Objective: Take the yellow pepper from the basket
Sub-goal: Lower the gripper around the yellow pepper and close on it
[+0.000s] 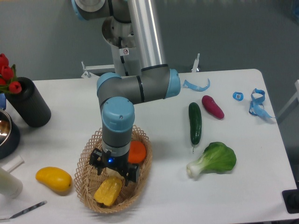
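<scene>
end effector (112,173) over lobed yellow pepper (108,191), woven basket (84,184)

A plain grey-blue wall (243,32) fills the far side of the scene, evenly lit and without windows. In front of it stands a white rectangular table with a rounded far-right corner (247,186), its matte top bright under soft, diffuse light that throws only faint shadows. Past the table's right edge lies a strip of darker grey floor (287,93).

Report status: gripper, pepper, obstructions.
Gripper low over the woven wicker basket, jaw state unclear. Lobed yellow pepper beneath, ungrasped. Orange fruit alongside.
</scene>
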Controlling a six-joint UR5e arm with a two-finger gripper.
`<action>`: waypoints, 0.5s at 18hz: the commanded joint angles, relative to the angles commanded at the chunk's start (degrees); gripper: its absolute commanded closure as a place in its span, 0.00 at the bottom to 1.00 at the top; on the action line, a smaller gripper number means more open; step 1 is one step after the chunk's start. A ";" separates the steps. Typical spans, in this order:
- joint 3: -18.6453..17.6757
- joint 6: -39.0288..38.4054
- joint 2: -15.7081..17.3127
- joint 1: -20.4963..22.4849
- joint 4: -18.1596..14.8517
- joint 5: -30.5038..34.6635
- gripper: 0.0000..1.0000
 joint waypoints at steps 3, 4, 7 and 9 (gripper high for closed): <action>0.53 0.00 -1.14 -0.26 0.00 0.09 0.00; 0.70 0.00 -1.41 -0.35 0.00 0.17 0.00; 0.79 0.00 -1.85 -0.61 0.00 0.18 0.00; 0.79 0.09 -1.93 -0.62 0.35 0.26 0.00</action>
